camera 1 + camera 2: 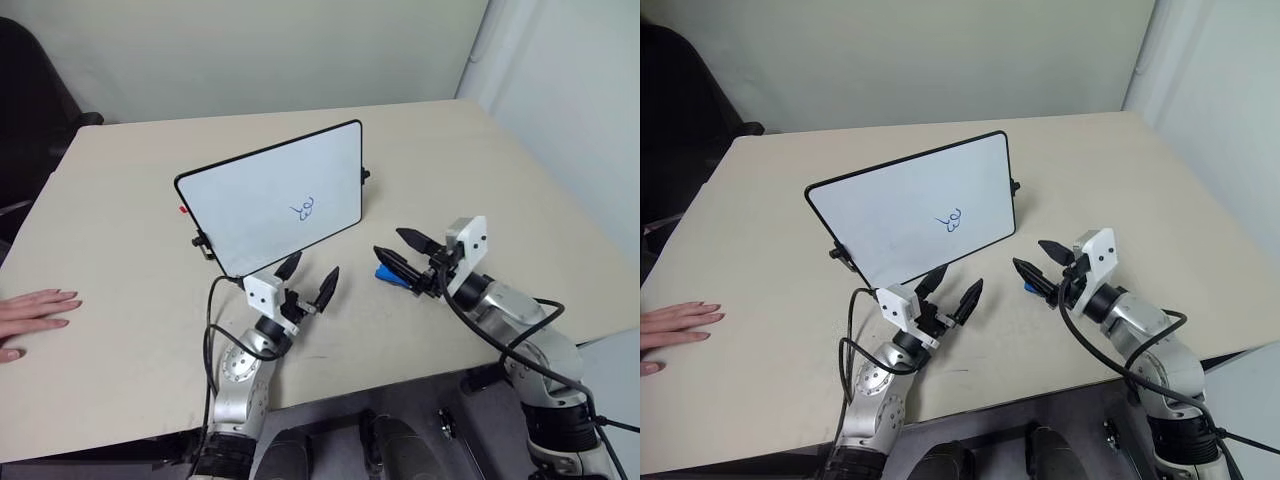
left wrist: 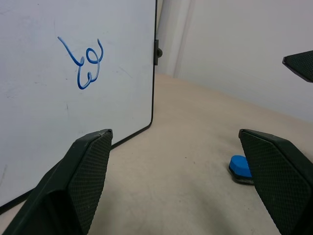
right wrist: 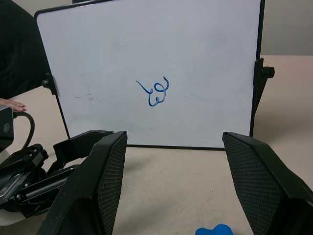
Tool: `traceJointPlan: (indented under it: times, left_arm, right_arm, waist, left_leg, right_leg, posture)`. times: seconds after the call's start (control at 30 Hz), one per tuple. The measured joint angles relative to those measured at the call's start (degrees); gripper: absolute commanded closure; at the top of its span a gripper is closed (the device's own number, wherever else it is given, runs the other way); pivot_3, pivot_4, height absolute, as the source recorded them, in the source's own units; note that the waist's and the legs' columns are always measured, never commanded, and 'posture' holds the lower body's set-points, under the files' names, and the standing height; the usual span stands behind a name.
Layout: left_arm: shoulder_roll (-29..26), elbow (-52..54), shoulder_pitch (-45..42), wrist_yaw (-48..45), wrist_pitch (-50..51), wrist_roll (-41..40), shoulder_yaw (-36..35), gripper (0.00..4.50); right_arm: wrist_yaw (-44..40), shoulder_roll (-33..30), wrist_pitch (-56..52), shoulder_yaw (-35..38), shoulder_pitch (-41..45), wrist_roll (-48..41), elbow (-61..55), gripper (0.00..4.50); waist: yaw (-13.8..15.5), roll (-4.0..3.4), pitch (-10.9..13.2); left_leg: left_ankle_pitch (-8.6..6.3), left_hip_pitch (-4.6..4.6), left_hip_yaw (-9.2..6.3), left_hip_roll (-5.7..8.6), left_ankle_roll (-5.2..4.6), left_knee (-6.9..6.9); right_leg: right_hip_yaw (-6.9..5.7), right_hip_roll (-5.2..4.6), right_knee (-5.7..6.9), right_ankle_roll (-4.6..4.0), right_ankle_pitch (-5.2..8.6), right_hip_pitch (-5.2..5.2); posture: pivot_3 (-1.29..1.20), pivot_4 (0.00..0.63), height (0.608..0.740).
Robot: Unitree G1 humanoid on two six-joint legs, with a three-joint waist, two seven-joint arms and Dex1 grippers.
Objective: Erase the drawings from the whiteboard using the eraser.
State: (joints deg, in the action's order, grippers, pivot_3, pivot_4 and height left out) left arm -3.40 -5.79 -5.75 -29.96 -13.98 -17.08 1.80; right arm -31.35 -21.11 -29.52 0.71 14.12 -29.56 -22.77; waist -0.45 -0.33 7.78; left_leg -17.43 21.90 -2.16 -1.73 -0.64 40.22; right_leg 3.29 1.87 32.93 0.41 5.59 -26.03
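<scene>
Whiteboard point(image 1: 270, 200) stands upright mid-bench point(image 1: 120, 230), blue drawings point(image 1: 304, 208) intact. Eraser point(image 1: 387, 274) lies on bench beneath right tool point(image 1: 398, 251), released, empty. Left tool point(image 1: 308, 276) released near board's lower edge.

Both arms are silver-grey metal with rounded joints, looped by black cables. Each wrist carries a white block with small dark screws and tapered, textured black fingers point(image 2: 88, 171).

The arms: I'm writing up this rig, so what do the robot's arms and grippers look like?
Silver-grey metal arms with rounded joints and loose black cables. Left gripper and right gripper each have a white block at the base and two black, tapered fingers with dimpled pads.
</scene>
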Motion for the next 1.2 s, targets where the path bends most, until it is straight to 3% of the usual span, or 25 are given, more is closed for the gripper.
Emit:
traceJointPlan:
  times: [0.5, 0.67, 0.7, 0.83, 0.93, 1.2]
  left_arm:
    - [-1.1, -0.3, 0.1, 0.4, -0.7, 0.3, 0.0, 0.0]
    - [-2.7, 0.5, 1.1, 0.2, -0.2, -0.1, -0.9, 0.0]
    - [-2.8, 0.8, 1.4, 0.2, 0.2, -0.2, -0.9, 0.0]
    - [-2.3, 2.4, 3.0, 0.1, 0.8, -0.6, -0.5, 0.0]
    - [-2.1, 3.4, 3.4, 0.2, 1.1, -0.6, -0.2, 0.0]
    - [-1.7, 6.8, 6.3, 1.7, 1.4, 0.0, 0.7, 0.0]
  right_arm:
    - [-0.2, -2.3, -3.8, 0.5, -0.3, -1.7, -0.9, 1.22]
    - [-1.5, -6.5, -7.6, 0.8, 0.5, -3.0, -1.1, 0.02]
    - [-1.9, -7.5, -8.8, 0.7, 1.0, -3.1, -1.1, 0.02]
    - [-5.3, -15.6, -16.4, -1.0, 4.7, -3.0, 0.4, 0.02]
    - [-6.9, -16.7, -20.2, -2.5, 7.5, -3.3, 2.1, 0.02]
    - [-12.4, -18.7, -26.4, -14.6, 21.6, 1.8, 16.0, 0.02]
  waist:
    - [0.0, -0.01, 0.0]
    - [0.0, -0.01, 0.0]
    - [0.0, -0.01, 0.0]
    - [0.0, -0.01, 0.0]
    - [0.0, -0.01, 0.0]
    - [0.0, -0.01, 0.0]
  left_leg:
    - [0.02, -0.04, 0.0, 0.01, -0.02, -0.02]
    - [0.02, -0.03, 0.01, 0.02, -0.02, -0.03]
    - [0.02, -0.03, 0.02, 0.04, -0.02, -0.02]
    - [0.02, -0.01, 0.05, 0.09, -0.03, -0.02]
    - [0.02, -0.01, 0.06, 0.09, -0.03, -0.05]
    - [0.02, -0.02, 0.08, 0.04, -0.03, -0.07]
  right_leg:
    - [0.0, 0.01, -0.02, 0.01, -0.01, 0.05]
    - [0.0, 0.02, -0.05, 0.01, 0.0, 0.06]
    - [0.0, 0.02, -0.05, 0.02, 0.0, 0.06]
    - [0.04, -0.01, -0.11, 0.07, 0.03, 0.1]
    - [0.04, 0.02, -0.11, 0.08, 0.04, 0.06]
    - [0.03, 0.05, -0.09, 0.09, 0.05, -0.01]
  posture:
    - [0.0, 0.15, 0.74]
    - [0.0, 0.15, 0.74]
    - [0.0, 0.15, 0.74]
    - [0.0, 0.15, 0.74]
    - [0.0, 0.15, 0.74]
    - [0.0, 0.15, 0.74]
